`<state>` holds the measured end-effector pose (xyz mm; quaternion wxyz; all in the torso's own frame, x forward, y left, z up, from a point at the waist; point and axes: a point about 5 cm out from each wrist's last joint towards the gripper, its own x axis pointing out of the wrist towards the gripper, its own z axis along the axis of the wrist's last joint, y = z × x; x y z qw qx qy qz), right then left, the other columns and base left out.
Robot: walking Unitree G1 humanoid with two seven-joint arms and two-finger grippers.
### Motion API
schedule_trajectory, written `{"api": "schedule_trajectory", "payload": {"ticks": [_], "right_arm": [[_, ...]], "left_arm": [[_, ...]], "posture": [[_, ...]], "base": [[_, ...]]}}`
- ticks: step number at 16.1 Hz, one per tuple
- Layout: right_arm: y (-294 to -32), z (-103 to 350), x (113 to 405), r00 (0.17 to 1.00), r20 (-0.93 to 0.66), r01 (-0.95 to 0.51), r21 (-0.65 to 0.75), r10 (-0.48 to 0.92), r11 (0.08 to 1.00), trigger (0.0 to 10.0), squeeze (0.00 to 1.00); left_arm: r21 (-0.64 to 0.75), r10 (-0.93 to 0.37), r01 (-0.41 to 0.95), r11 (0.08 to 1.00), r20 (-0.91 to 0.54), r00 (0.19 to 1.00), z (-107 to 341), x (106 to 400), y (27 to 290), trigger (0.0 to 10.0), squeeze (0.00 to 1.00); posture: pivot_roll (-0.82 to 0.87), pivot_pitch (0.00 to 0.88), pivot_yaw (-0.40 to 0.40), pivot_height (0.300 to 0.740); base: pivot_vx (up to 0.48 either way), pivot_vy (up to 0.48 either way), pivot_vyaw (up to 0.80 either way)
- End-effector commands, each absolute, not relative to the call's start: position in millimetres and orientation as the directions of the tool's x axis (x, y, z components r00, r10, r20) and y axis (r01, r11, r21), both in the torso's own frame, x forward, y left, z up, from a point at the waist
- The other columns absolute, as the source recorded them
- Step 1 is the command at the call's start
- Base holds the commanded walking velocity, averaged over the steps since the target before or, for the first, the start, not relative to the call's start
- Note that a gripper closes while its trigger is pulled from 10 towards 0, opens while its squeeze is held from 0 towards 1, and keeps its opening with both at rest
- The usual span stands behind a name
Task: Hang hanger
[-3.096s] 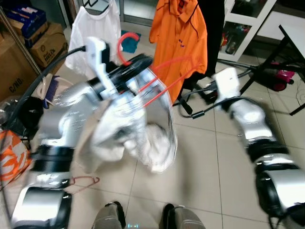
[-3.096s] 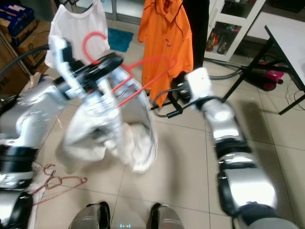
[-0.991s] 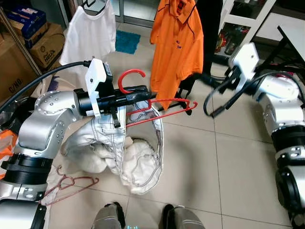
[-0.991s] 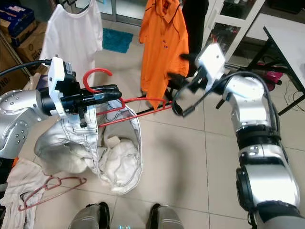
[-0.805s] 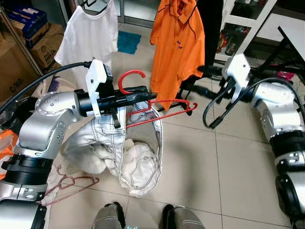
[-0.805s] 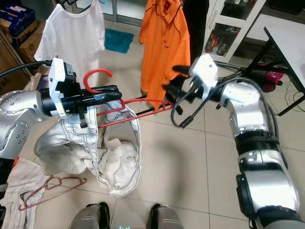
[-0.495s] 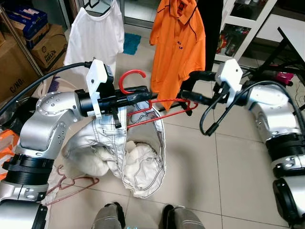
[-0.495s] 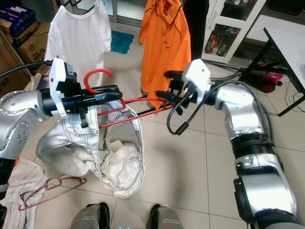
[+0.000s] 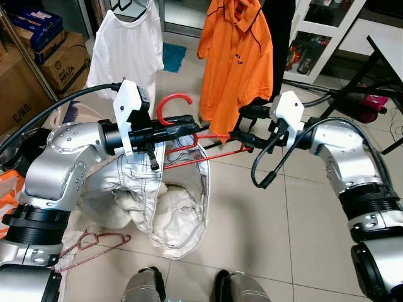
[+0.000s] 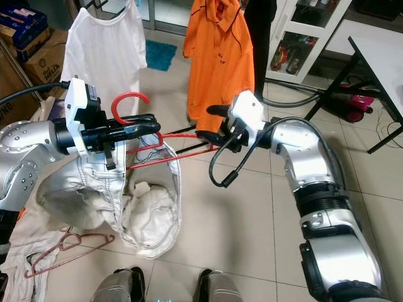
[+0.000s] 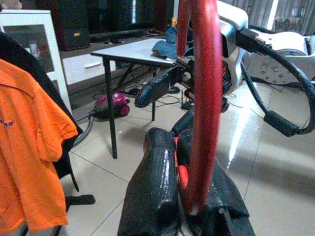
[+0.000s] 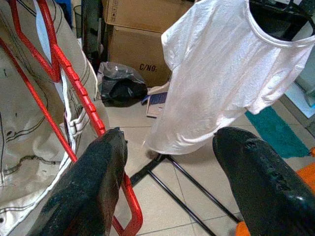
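Note:
My left gripper (image 9: 184,126) is shut on the neck of a red hanger (image 9: 211,153), just under its hook (image 11: 203,98). White trousers (image 9: 157,201) hang from the hanger in a loose bundle clear of the floor. My right gripper (image 9: 243,124) is at the hanger's far end, open, with its fingers wide apart. In the right wrist view the hanger's red corner (image 12: 129,216) lies against one black finger (image 12: 93,187), and the other finger (image 12: 256,177) is well off it. The trousers (image 12: 29,123) sit just behind.
A white T-shirt (image 9: 126,47) and an orange polo (image 9: 236,56) hang on a rack ahead. Cardboard boxes (image 9: 60,63) stand at the left. A spare hanger (image 9: 94,242) lies on the tiles by my feet. A black table leg (image 9: 352,82) and a pink vacuum (image 9: 371,104) are at the right.
My right gripper has come in from the right and risen to the hanger's far end. The left gripper has kept its hold, and the trousers have swung and settled.

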<state>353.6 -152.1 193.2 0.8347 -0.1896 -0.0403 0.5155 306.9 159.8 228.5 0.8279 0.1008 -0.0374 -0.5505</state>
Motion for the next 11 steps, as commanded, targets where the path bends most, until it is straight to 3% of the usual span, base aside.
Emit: {"api": "schedule_trajectory", "payload": {"ticks": [1, 5, 11], "right_arm": [[-137.2, 188.3, 349.3, 0.412, -0.143, -0.871, -0.353, 0.900, 0.342, 10.0, 0.00], [-136.8, 191.9, 346.7, 0.396, -0.109, -0.883, -0.316, 0.912, 0.346, 10.0, 0.00], [-164.5, 213.3, 346.4, 0.460, -0.041, -0.855, -0.290, 0.887, 0.430, 10.0, 0.00]], "left_arm": [[0.272, -0.937, 0.901, 0.338, 0.010, 0.348, 245.5, 302.0, 149.2, 10.0, 0.00], [0.271, -0.936, 0.901, 0.340, 0.009, 0.351, 245.5, 302.2, 149.5, 10.0, 0.00], [0.264, -0.933, 0.900, 0.347, 0.001, 0.359, 243.4, 302.6, 150.7, 10.0, 0.00]], "posture": [[-0.04, 0.146, -0.103, 0.740], [-0.03, 0.153, -0.105, 0.740], [-0.04, 0.159, -0.102, 0.740]], "base": [[0.000, 0.000, 0.00], [0.000, 0.000, 0.00], [0.000, 0.000, 0.00]]}}
